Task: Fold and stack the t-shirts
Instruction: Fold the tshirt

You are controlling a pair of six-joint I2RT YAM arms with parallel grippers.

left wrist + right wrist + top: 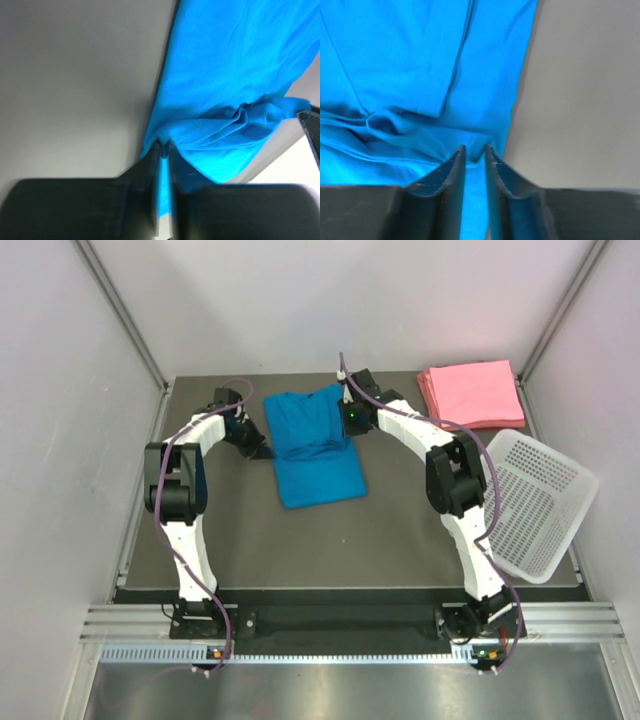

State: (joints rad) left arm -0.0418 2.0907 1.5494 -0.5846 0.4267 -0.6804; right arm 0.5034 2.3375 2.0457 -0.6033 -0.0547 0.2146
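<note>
The blue t-shirt is light, limp cloth. It will sag and crease wherever it is unsupported, and a single pinch drags only one layer. My judgement is that it is best taken at two outer edges at once, so that the fold stays square.

That is how it was held. The left hand is opening on the shirt's edge farthest from the basket. The right hand is opening on a bunched fold at the edge nearest the basket.

The shirt lies on the bench, well apart from the basket toward the left arm, its far half doubled over and rumpled. The pink t-shirts sit just beyond the basket's far corner.

Count: one blue shirt, one pink stack whose layers I cannot number, one basket, two hands
</note>
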